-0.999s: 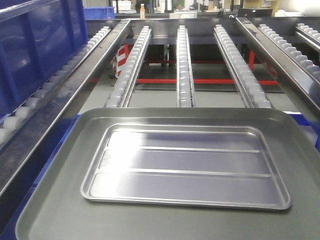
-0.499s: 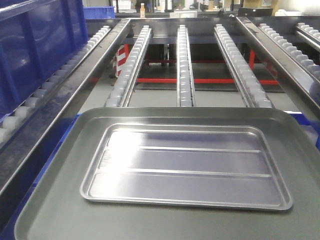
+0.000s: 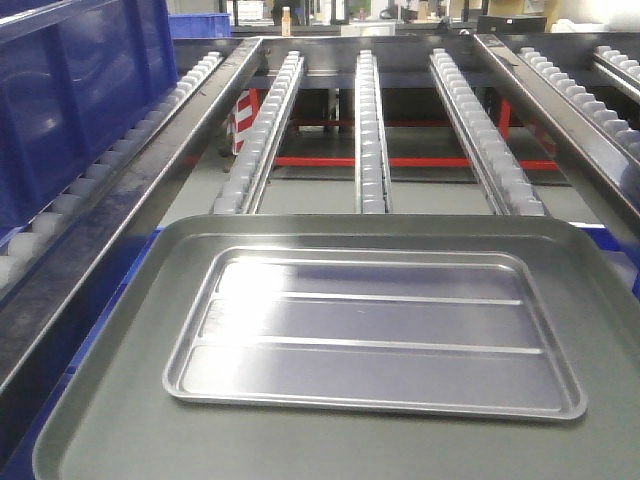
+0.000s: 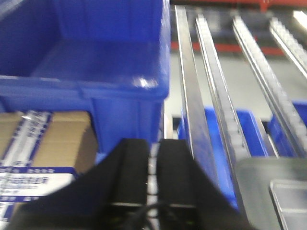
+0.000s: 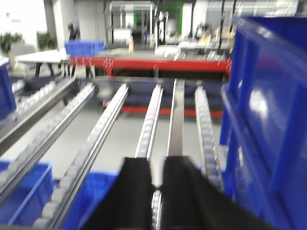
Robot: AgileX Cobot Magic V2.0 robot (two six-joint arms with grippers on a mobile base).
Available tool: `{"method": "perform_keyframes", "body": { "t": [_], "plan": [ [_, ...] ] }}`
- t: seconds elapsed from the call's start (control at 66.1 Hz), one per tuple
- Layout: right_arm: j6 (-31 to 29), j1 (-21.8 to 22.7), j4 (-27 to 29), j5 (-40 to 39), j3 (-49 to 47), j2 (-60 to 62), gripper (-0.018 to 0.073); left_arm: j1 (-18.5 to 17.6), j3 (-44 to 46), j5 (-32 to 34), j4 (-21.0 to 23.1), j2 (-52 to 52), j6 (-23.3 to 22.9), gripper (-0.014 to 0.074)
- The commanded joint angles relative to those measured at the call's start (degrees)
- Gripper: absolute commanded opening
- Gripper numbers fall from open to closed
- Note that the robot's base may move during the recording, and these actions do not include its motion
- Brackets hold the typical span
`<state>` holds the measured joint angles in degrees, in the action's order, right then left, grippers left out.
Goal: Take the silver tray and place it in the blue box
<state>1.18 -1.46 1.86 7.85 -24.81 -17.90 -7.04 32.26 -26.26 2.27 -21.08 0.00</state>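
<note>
The silver tray (image 3: 372, 335) is shiny, with two long ridges. It lies flat inside a larger dull grey tray (image 3: 100, 400) in the near middle of the front view; one corner of the silver tray (image 4: 293, 203) shows at the lower right of the left wrist view. The blue box (image 3: 70, 100) stands on the left roller lane, and the blue box (image 4: 96, 62) fills the upper left of the left wrist view. My left gripper (image 4: 153, 146) hovers in front of the box, fingers nearly together and holding nothing. My right gripper (image 5: 157, 165) is also shut and empty above the roller rails. Both wrist views are blurred.
Roller rails (image 3: 370, 130) run away from me behind the trays, with open gaps to the floor between them. A cardboard carton (image 4: 43, 139) sits below the blue box. Another tall blue crate (image 5: 268, 110) stands close on the right of my right gripper. Low blue bins (image 5: 24, 201) lie under the rails.
The front view has shifted very slightly. The silver tray still lies in the same spot in the grey tray, and no gripper has entered that view.
</note>
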Motion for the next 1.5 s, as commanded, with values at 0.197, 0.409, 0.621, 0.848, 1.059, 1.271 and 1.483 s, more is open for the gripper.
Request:
{"method": "perform_keyframes", "body": {
  "t": [0.197, 0.409, 0.621, 0.848, 1.059, 1.271, 1.483],
  "plan": [
    [-0.1, -11.3, 0.0, -2.4, -4.3, -9.3, 0.0473, -16.5, 6.3, 6.1, 6.7, -13.4, 8.6, 0.0377],
    [-0.1, -24.4, 0.4, 1.6, -5.5, -18.8, 0.0446, -35.0, 9.3, 9.7, 9.5, -24.3, 8.6, 0.0358],
    [-0.1, -30.1, 2.8, 10.7, -11.5, -28.3, 0.0387, -41.0, 15.4, 6.4, 9.3, -36.5, 8.6, 0.0342],
    [4.3, -28.5, 2.8, 26.3, -21.2, -41.5, 0.0387, -38.5, 25.3, -4.2, 7.7, -48.3, 0.0, 0.0341],
    [20.4, -23.7, -4.8, 35.6, -27.1, -51.0, 0.0387, -35.6, 31.8, -15.0, -2.3, -58.1, -17.6, 0.0341],
    [28.4, -23.2, -8.7, 35.1, -29.4, -56.7, 0.0387, -35.6, 38.7, -23.3, -5.3, -67.1, -24.5, 0.0341],
    [30.9, -23.2, -8.7, 33.0, -29.7, -59.8, 0.0387, -35.6, 43.9, -27.0, -7.6, -73.1, -29.3, 0.0341]
  ]
}}
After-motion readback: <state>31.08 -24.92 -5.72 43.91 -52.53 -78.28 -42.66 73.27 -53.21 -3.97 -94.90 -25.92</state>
